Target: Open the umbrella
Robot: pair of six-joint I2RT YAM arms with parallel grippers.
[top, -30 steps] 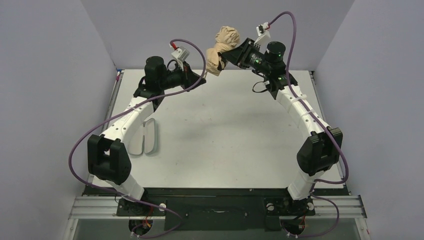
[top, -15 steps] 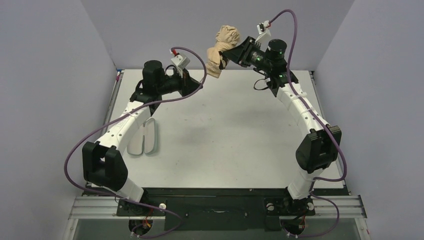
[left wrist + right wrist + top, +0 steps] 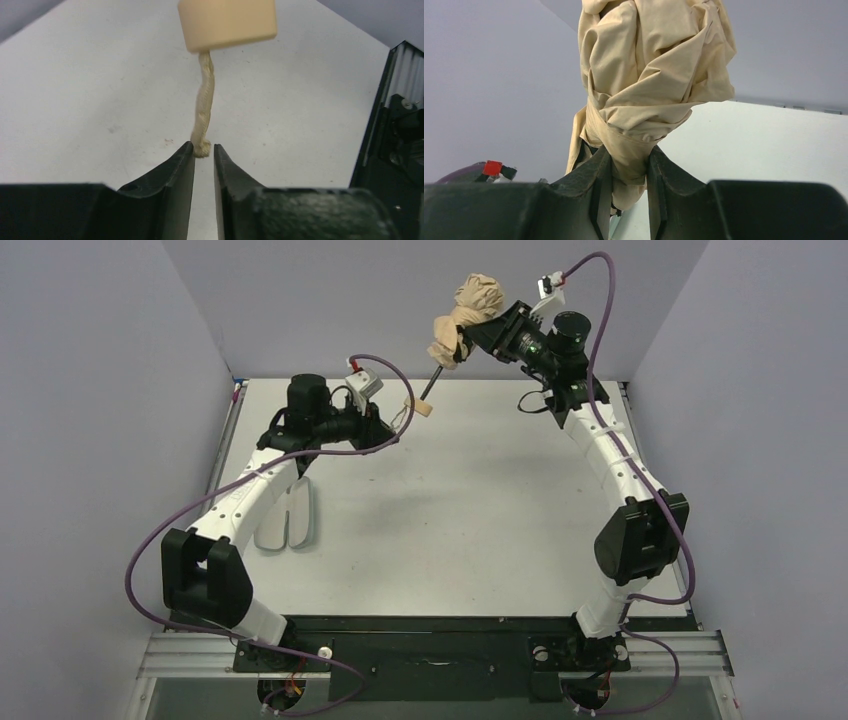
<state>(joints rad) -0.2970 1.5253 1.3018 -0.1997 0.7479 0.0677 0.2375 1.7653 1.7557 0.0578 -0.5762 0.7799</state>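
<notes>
The umbrella's crumpled tan canopy [image 3: 474,302] is held high at the back of the top view, still bunched up. My right gripper [image 3: 462,340] is shut on its lower fabric; in the right wrist view the fingers pinch the canopy [image 3: 654,75] at my right gripper [image 3: 629,156]. A thin black shaft [image 3: 435,382] runs down-left to the small tan handle [image 3: 423,408]. My left gripper [image 3: 393,423] is just left of the handle. In the left wrist view the left gripper [image 3: 202,150] is opening around the end of the tan strap [image 3: 205,107] hanging from the handle [image 3: 227,22].
The pale grey-green sleeve [image 3: 290,517] lies flat on the white table [image 3: 450,510] beside the left arm. Grey walls enclose the table on three sides. The right arm's purple cable [image 3: 600,300] loops above its wrist.
My right gripper has risen and moved right with the canopy. My left gripper has drawn down and left with the strap, and the black shaft now shows between canopy and handle.
</notes>
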